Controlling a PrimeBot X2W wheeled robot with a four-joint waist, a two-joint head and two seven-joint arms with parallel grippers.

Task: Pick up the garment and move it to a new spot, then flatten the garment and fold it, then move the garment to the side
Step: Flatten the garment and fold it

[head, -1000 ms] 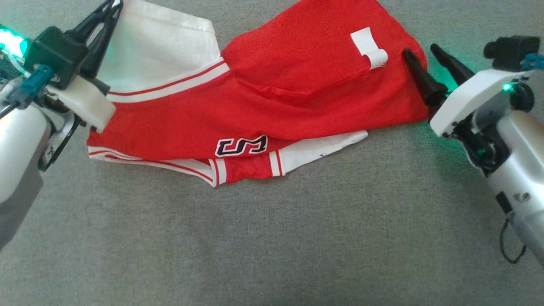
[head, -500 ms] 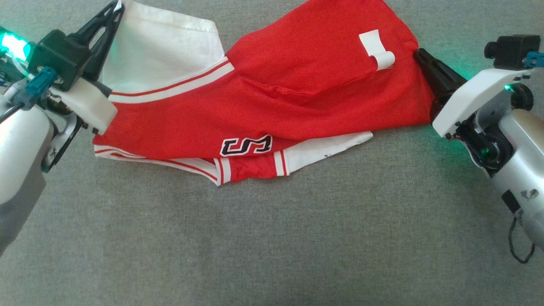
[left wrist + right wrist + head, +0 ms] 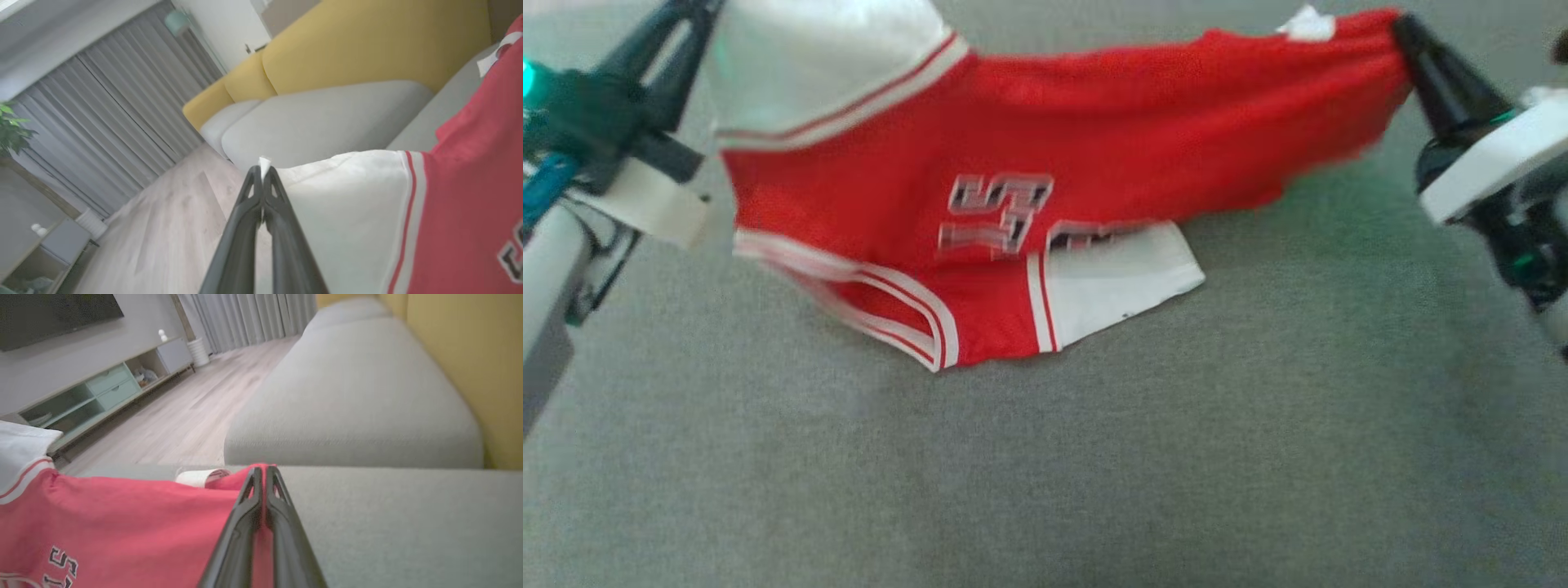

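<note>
a: start at the left. what's the left gripper (image 3: 261, 173) doing?
b: its two dark fingers are pressed together, pinching a white corner of the garment (image 3: 1094, 147). a sliver of white cloth pokes out past the tips in the left wrist view.
a: and the garment itself?
b: a red jersey with white panels and striped trim, strung across between the two grippers over the grey cushion (image 3: 1258, 457). its upper edge runs nearly straight from one grip to the other. the lower part hangs down, and the striped hem (image 3: 907, 314) and a white flap (image 3: 1119, 282) look to be resting on the cushion, though the head view is blurred.
a: anything in the middle?
b: dark-outlined lettering (image 3: 1001, 216), too smeared to read.
a: further right?
b: a white label (image 3: 200, 477) curls at the red edge, just beside the right gripper (image 3: 263, 471). those fingers are closed tight too, clamped on the red fabric at that end.
a: behind it?
b: a yellow backrest (image 3: 470, 375) along the cushion.
</note>
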